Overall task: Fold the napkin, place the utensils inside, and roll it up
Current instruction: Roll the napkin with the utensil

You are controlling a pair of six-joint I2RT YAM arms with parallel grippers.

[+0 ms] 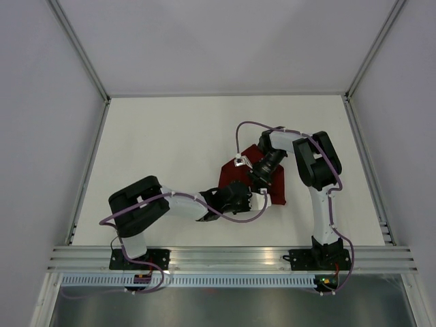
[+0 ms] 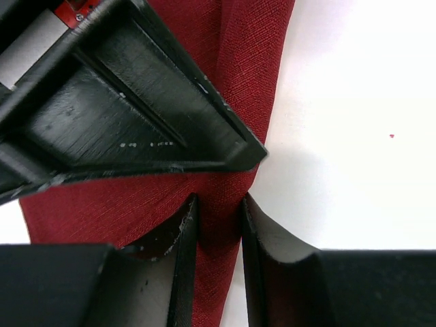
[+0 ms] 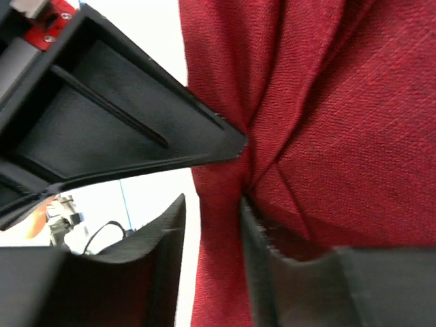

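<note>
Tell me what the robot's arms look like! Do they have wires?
Yes! The left arm and right arm are both black and white, with chunky black joints and smooth white links. A thin purple cable loops along each. The jaws are flat black wedges, with a small red part behind them.

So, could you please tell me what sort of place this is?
Probably a robotics lab test cell: a white tabletop boxed in by white panels, aluminium rails along the near edge, and the left arm and right arm bolted there, working a maroon napkin.
</note>
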